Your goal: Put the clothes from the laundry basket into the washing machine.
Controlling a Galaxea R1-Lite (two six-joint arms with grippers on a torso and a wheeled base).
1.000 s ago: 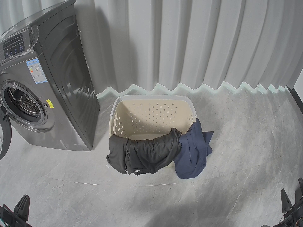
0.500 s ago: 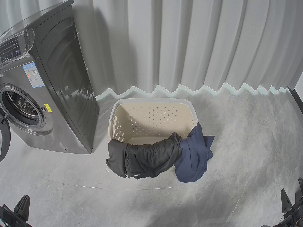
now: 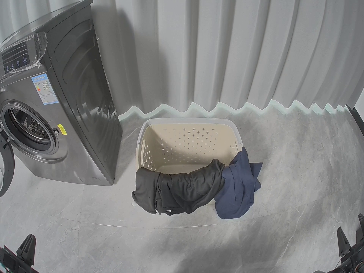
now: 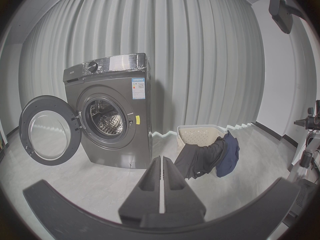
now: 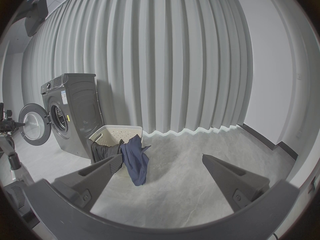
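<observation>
Clothes (image 3: 182, 188) drape the laundry basket (image 3: 189, 120) rim, well beyond the right claw (image 5: 162, 157).

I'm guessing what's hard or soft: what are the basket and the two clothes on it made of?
Laundry basket: probably hard cream plastic, matte, with moulded star holes. Dark grey garment: soft, slightly shiny cloth, sagging in folds over the rim. Navy garment: soft matte cloth, drooping. Which fibre, I can't tell.

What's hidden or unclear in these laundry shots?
Head view: the laundry basket floor is partly hidden by the dark garment draped over its near rim.
Head view: the washing machine door is cut off by the left edge.
Left wrist view: the drum bottom sits behind the opening's lip.
Any view: label print too small.
</observation>
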